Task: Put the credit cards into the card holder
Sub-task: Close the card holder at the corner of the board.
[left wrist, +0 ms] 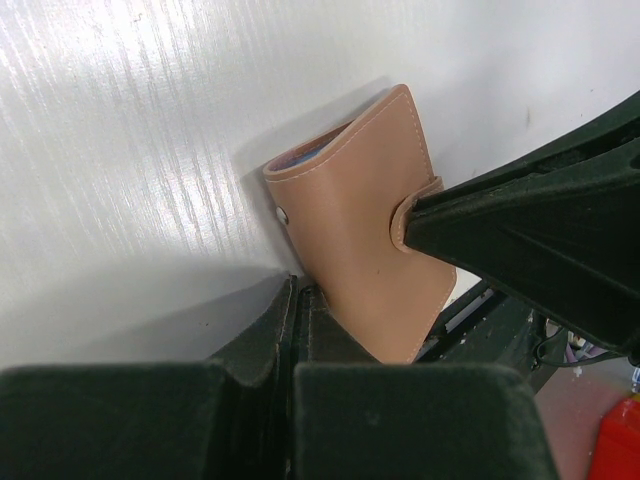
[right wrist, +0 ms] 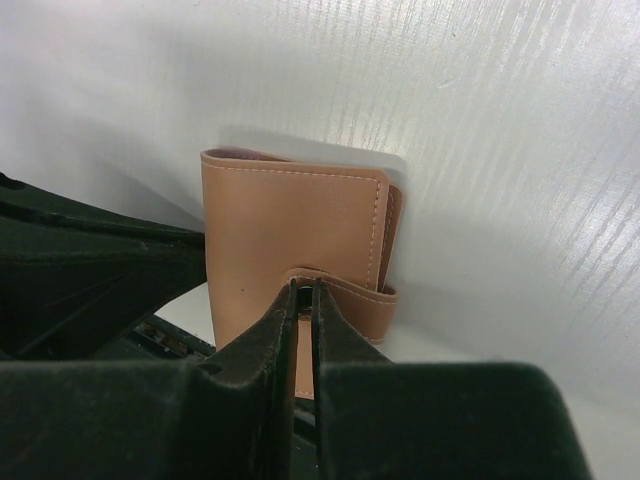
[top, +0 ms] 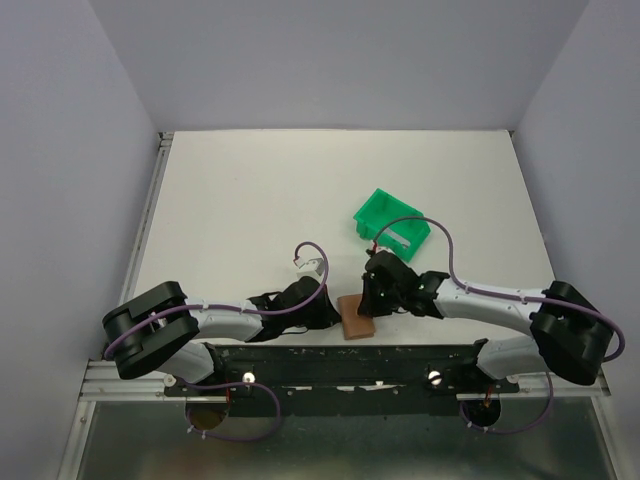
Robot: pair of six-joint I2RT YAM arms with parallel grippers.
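Note:
The tan leather card holder (top: 356, 318) lies flat at the table's near edge, folded shut (left wrist: 365, 240) (right wrist: 290, 225). A thin blue edge (left wrist: 312, 155), seemingly a credit card, peeks from its open end; no other credit cards show. My left gripper (top: 335, 312) (left wrist: 293, 285) is shut, its tips against the middle of the holder's left side with nothing visible between them. From the other side, my right gripper (top: 372, 300) (right wrist: 303, 288) has its jaws pinched almost together on the end of the holder's snap tab (right wrist: 350, 300).
A green plastic bin (top: 392, 226) lies tilted behind the right arm. The black mounting rail (top: 330, 365) runs just in front of the holder. White walls enclose the table on three sides.

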